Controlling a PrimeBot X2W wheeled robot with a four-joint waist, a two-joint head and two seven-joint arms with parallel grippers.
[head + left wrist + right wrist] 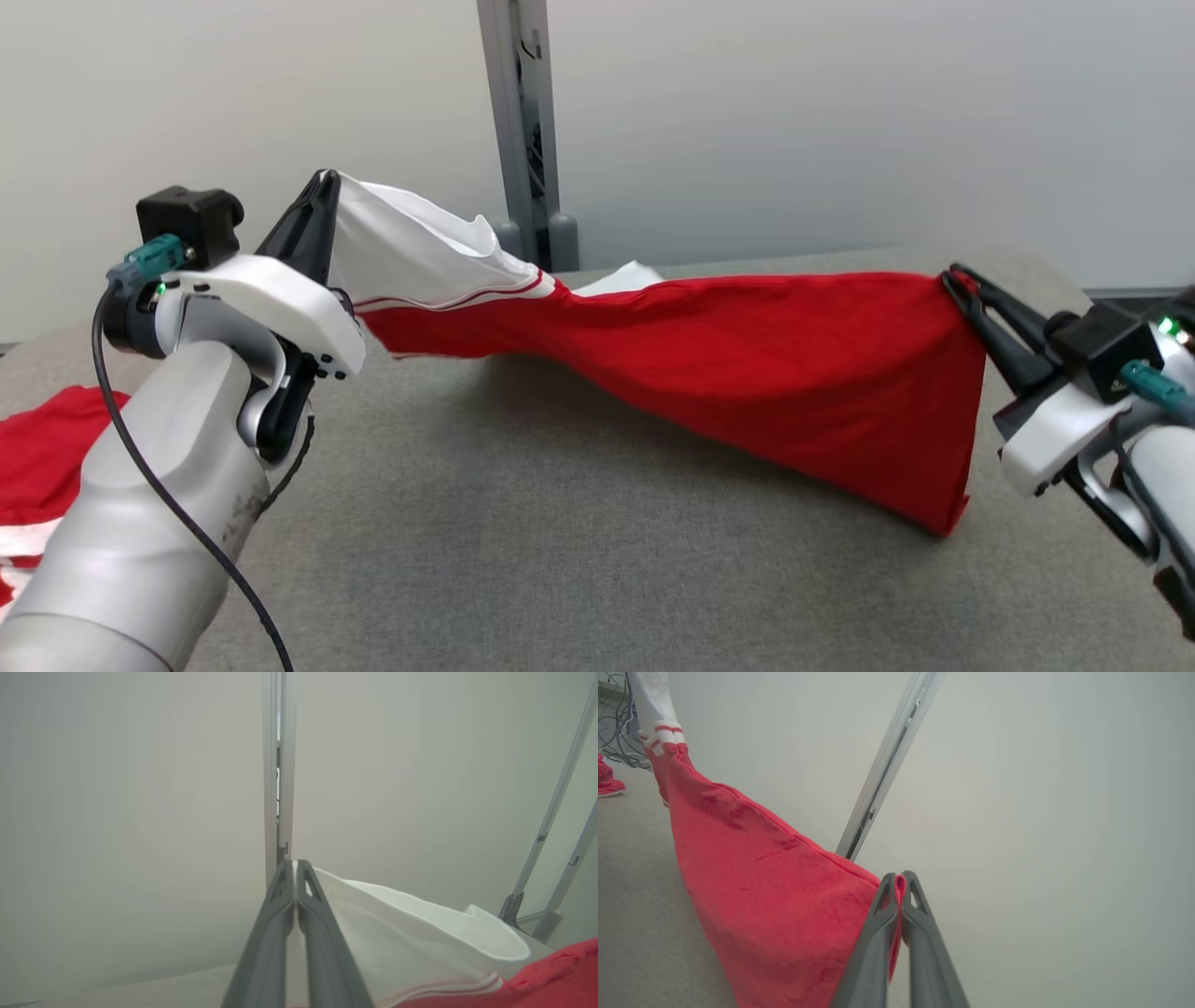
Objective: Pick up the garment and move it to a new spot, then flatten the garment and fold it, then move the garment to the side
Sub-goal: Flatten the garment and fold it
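The garment (747, 345) is red with a white end and thin red stripes, stretched in the air between my two grippers above the grey table (523, 523). My left gripper (324, 179) is shut on its white end, raised at the left. My right gripper (952, 278) is shut on a red corner at the right, and the cloth hangs down from there to a point touching the table. In the left wrist view the left gripper (295, 863) pinches white fabric (420, 938). In the right wrist view the right gripper (899, 877) pinches the red edge (775, 896).
Another red and white cloth (42, 467) lies at the table's left edge. A grey metal post (527, 131) stands behind the table against a pale wall. Cables (619, 742) lie beyond the far end of the table in the right wrist view.
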